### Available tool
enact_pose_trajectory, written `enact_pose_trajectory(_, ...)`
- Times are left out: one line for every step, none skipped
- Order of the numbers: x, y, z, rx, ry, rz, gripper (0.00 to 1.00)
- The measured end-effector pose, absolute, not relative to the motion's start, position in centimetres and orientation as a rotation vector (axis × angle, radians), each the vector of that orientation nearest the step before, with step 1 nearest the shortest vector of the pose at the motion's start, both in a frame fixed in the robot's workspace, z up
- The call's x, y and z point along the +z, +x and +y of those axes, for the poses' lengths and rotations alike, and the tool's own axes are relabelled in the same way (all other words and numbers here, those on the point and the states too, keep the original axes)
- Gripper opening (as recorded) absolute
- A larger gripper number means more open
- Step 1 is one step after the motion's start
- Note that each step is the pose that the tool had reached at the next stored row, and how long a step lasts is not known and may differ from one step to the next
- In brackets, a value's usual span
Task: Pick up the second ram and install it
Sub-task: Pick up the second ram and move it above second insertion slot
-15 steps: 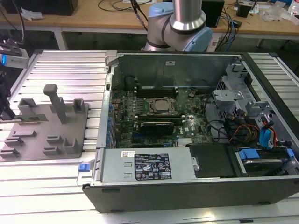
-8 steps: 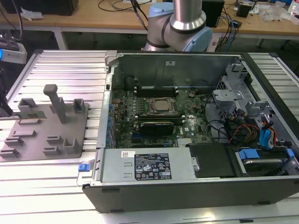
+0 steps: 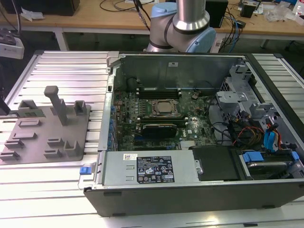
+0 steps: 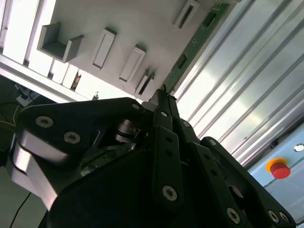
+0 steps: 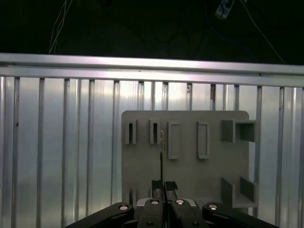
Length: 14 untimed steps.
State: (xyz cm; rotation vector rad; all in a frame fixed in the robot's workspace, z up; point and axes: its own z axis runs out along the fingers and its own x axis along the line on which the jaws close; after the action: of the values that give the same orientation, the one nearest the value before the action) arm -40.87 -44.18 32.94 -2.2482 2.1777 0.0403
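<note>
Exterior view, worktop: one ribbed metal worktop (image 3: 71, 66) is seen. One grey fixture plate (image 3: 47, 130) is carried at the exterior view's left and one open computer case (image 3: 142, 168) at its right.
Exterior view, arm: one robot arm (image 3: 190, 19) is seen at the far side, behind the case.
Second wrist view, claw: the claw (image 4: 161, 97) is clamped on one end of the second ram (image 4: 192, 47).
Second wrist view, ram: one thin green board with small dark chips is seen, reaching straight out from the fingertips, against the plate's edge.
First wrist view, ram: the second ram (image 5: 162, 156) is seen edge-on as one thin line, held in the claw (image 5: 164, 184) and set against the fixture plate (image 5: 190, 180). Contact with the plate cannot be told.
First wrist view, plate: two narrow slots, two longer frames and two open-sided blocks are counted.
</note>
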Motion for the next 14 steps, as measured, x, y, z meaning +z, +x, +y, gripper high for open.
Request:
enact_pose_trajectory(33.2,-40.9,-44.2,0.039,-2.248,2.177,0.09)
enact_pose_trajectory(33.3,-40.9,-44.2,0.039,-2.248,2.177,0.09)
enact_pose_trajectory(33.4,-40.9,-44.2,0.038,-2.247,2.177,0.09)
enact_pose_trajectory(33.5,-40.9,-44.2,0.038,-2.247,2.177,0.09)
enact_pose_trajectory(33.6,-40.9,-44.2,0.037,-2.247,2.176,0.09)
enact_pose_trajectory(33.7,-40.9,-44.2,0.037,-2.247,2.176,0.09)
enact_pose_trajectory(33.7,-40.9,-44.2,0.036,-2.247,2.176,0.09)
enact_pose_trajectory(33.8,-40.9,-44.2,0.036,-2.247,2.176,0.09)
enact_pose_trajectory(33.8,-40.9,-44.2,0.036,-2.246,2.176,0.09)
enact_pose_trajectory(34.0,-40.9,-44.2,0.036,-2.246,2.176,0.09)
enact_pose_trajectory(34.2,-40.9,-44.2,0.035,-2.246,2.175,0.09)
enact_pose_trajectory(34.4,-40.9,-44.2,0.034,-2.246,2.175,0.09)
enact_pose_trajectory(34.6,-40.9,-44.2,0.034,-2.245,2.175,0.09)
enact_pose_trajectory(34.7,-40.9,-44.2,0.033,-2.245,2.175,0.09)
